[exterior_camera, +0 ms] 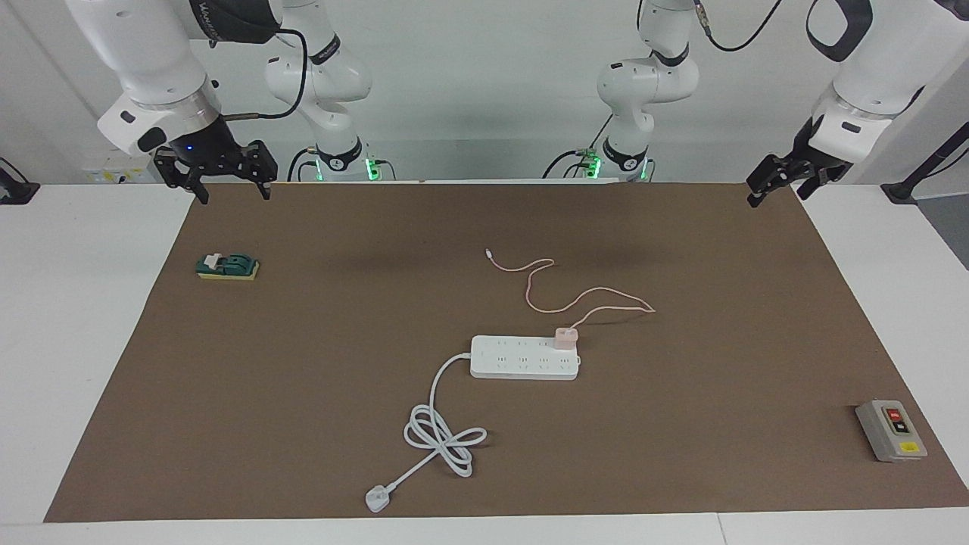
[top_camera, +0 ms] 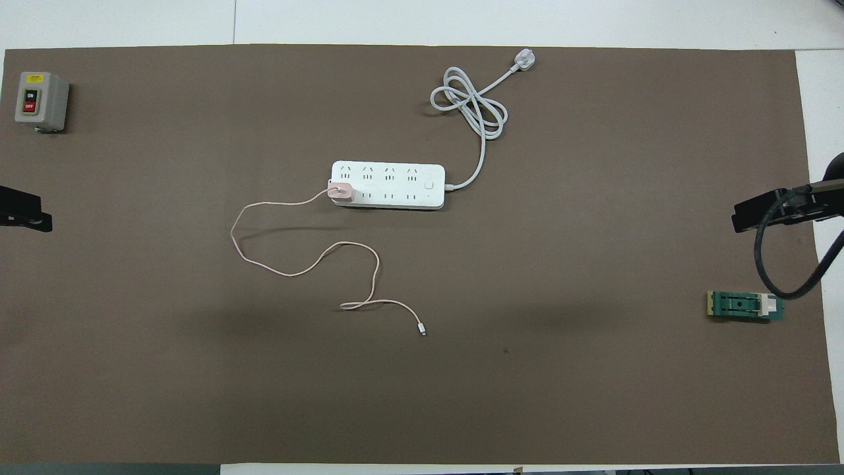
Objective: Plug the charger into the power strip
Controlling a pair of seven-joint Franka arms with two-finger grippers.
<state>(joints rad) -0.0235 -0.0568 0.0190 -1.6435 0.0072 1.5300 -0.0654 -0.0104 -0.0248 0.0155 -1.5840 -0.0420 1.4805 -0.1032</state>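
The white power strip [exterior_camera: 522,357] lies flat near the middle of the brown mat [exterior_camera: 303,363]. The pale pink charger [exterior_camera: 565,337] stands plugged on the strip's end toward the left arm, also seen from overhead as the charger [top_camera: 341,192] on the power strip [top_camera: 389,194]. Its thin pink cable [exterior_camera: 575,299] snakes toward the robots. My left gripper [exterior_camera: 774,195] hangs open and empty over the mat's side edge by its base. My right gripper [exterior_camera: 233,193] is open and empty over the mat's side edge at its own end.
The strip's thick white cord [exterior_camera: 443,437] is coiled farther from the robots and ends in a white three-pin plug [exterior_camera: 375,499]. A grey button box [exterior_camera: 892,430] sits toward the left arm's end. A green block [exterior_camera: 228,266] lies below the right gripper.
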